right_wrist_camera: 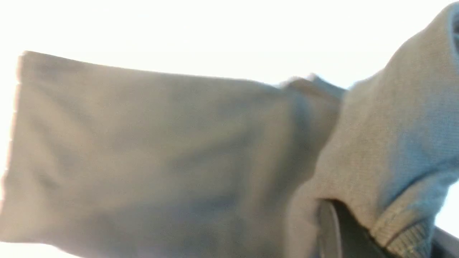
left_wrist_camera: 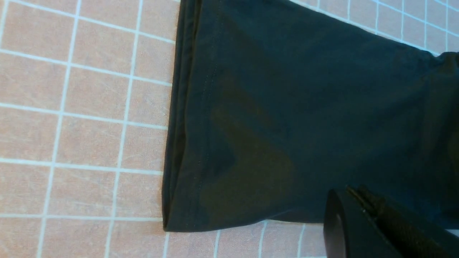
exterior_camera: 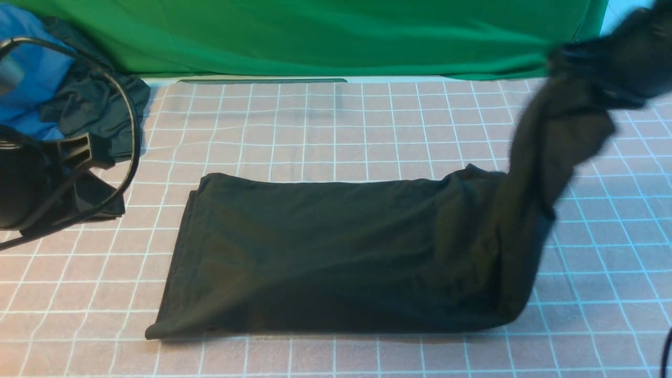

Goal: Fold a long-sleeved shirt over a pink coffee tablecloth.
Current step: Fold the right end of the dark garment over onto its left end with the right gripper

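The long-sleeved shirt [exterior_camera: 336,252] is lying as a narrow band on the pink coffee tablecloth [exterior_camera: 336,131], seemingly awaiting crosswise folding, its right end being held aloft by the clamped right gripper [exterior_camera: 598,71] while the left gripper [left_wrist_camera: 353,193] is hovering closed, empty.

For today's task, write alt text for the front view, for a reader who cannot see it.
A black cotton long-sleeved shirt, folded into a long band, lies on a pink grid-printed tablecloth, its right end held up by the blurred right claw. A plain green cloth hangs behind; a blue garment and a dark grey-green garment lie at far left.
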Robot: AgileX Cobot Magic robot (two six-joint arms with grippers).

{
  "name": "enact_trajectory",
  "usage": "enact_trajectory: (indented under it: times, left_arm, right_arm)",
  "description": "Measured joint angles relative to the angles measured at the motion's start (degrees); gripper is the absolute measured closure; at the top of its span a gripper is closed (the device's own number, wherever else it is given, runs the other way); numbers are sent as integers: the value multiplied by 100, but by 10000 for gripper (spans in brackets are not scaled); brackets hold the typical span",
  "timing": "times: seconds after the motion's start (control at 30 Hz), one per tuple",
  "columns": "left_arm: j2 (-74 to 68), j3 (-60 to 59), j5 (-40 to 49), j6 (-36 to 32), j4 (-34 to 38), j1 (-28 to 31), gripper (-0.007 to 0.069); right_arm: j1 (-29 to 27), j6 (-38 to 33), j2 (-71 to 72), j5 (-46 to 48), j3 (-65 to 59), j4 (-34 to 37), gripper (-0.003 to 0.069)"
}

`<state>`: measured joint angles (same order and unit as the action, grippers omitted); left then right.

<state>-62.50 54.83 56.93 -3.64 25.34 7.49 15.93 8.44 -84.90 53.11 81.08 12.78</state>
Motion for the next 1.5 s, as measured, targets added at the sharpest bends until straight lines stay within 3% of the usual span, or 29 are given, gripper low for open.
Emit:
enact_trajectory:
  times: [0.33, 0.83, 1.27, 1.37, 1.47, 1.5]
  left_arm:
    - [0, 0, 0, -159, 206, 0, 610]
    - [0, 0, -70, -225, 224, 0, 610]
    - [0, 0, -100, -253, 224, 0, 610]
    - [0, 0, -100, -253, 224, 0, 610]
    - [0, 0, -100, -258, 224, 0, 610]
    - [0, 0, -100, -264, 224, 0, 610]
  right_arm:
    - [1502, 686, -661, -1242, 19, 517, 537]
    - [2435, 721, -1501, -2797, 19, 2164, 537]
    - [3103, 797, -2485, -4250, 24, 2456, 508]
    - [3260, 849, -2639, -4557, 24, 2467, 447]
    - [3350, 882, -2709, -4707, 24, 2486, 319]
    - [3361, 891, -2715, -4713, 24, 2498, 241]
